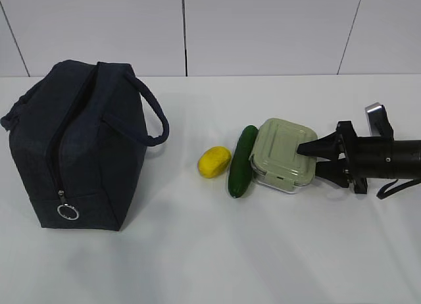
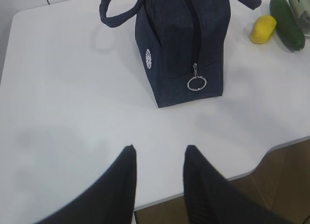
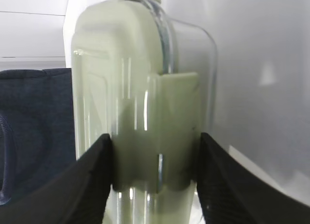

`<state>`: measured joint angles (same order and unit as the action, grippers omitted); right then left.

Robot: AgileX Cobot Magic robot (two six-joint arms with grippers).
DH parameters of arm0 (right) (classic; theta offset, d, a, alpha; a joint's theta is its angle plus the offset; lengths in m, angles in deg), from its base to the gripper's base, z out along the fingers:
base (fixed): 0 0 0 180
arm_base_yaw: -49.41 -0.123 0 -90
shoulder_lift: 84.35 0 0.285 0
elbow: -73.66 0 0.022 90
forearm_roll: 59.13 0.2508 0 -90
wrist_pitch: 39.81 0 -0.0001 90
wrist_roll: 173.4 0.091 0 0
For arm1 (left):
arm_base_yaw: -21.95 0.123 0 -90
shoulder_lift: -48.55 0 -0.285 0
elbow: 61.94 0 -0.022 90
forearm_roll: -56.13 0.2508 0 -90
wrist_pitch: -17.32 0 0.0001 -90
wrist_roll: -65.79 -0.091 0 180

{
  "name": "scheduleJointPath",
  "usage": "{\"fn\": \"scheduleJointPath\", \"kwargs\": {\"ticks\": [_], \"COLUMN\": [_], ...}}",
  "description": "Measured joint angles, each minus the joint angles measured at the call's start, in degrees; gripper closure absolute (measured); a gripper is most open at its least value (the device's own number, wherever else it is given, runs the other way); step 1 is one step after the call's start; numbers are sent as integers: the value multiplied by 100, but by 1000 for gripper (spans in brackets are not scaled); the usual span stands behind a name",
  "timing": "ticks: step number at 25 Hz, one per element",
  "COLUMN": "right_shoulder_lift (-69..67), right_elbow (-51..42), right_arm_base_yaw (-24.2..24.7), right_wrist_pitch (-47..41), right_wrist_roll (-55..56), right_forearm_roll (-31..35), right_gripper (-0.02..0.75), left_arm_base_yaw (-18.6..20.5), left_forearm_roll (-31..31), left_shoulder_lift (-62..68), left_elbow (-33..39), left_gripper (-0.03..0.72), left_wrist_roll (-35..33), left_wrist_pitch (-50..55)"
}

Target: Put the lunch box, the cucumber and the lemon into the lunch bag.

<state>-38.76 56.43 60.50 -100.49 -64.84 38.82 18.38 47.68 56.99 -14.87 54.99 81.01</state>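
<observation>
The lunch box (image 1: 283, 152), clear with a pale green clip lid, rests on the white table right of centre. My right gripper (image 1: 309, 158) comes in from the right and is shut on the box's right edge. In the right wrist view the gripper (image 3: 154, 151) has one finger on the lid side and one on the clear base of the lunch box (image 3: 131, 88). The dark green cucumber (image 1: 243, 161) lies against the box's left side, and the yellow lemon (image 1: 214, 162) sits just left of it. The navy lunch bag (image 1: 79, 146) stands at the far left. My left gripper (image 2: 160, 149) hangs open and empty over the table's front edge, well short of the bag (image 2: 184, 44).
The bag's silver ring pull (image 1: 68, 212) hangs at the low end of the zipper on the side facing the camera. Bare white table (image 1: 197, 251) lies between the bag and the lemon. A panelled wall (image 1: 263, 27) runs behind the table.
</observation>
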Motion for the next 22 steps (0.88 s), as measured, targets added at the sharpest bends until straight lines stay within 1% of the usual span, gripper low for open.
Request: {"fn": "scheduleJointPath", "kwargs": {"ticks": [7,22], "right_shoulder_lift": [-12,-12], "right_elbow": [0,0], "right_arm_base_yaw": [0,0], "right_wrist_pitch": [-100,-199], "right_wrist_roll": [0,-55], "right_forearm_roll": [-109,-237], "right_gripper": [362,364], "left_arm_base_yaw": [0,0], "left_forearm_roll": [0,0], "left_shoulder_lift": [0,0], "left_elbow": [0,0], "left_gripper": [449,449], "left_wrist_roll": [0,0], "left_wrist_pitch": [0,0]}}
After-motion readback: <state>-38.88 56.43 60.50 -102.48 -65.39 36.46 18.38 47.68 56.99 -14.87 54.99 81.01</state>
